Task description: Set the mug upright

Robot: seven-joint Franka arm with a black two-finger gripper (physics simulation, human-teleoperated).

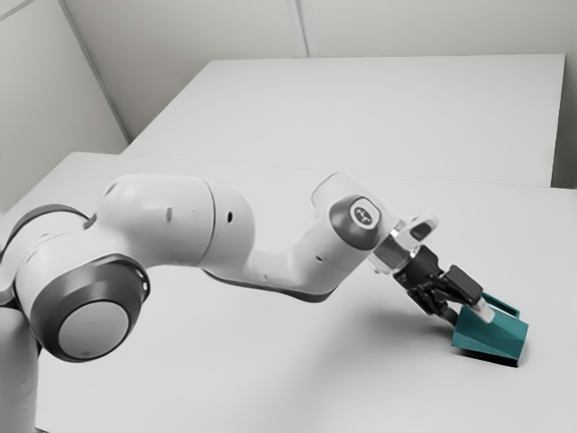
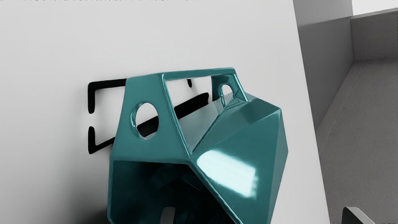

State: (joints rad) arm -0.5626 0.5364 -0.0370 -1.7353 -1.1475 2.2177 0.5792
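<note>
**Reporter:** Who and what, from the exterior view's left?

**Photographer:** A jointed white-and-grey robot arm [image 1: 162,216] reaches across a pale, smooth tabletop [image 1: 225,370]; at its end, a black two-finger gripper [image 1: 468,315]; at right, a glossy teal faceted mug [image 1: 496,338] on its side, an angular handle [image 2: 199,73] along its flank.

**Reporter:** And the gripper's state?

**Photographer:** Open; one fingertip [image 2: 168,215] is at the mug's dark mouth [image 2: 133,186], the other [image 2: 357,214] outside, with a gap to the body; how deep the first reaches, I cannot tell.

**Reporter:** What does the coming move turn on?

**Photographer:** The long axis, I judge; mouth toward the gripper, base away, toward the exterior view's right; closing across the side wall, then tipping the mouth upward, would likely right it.
</note>
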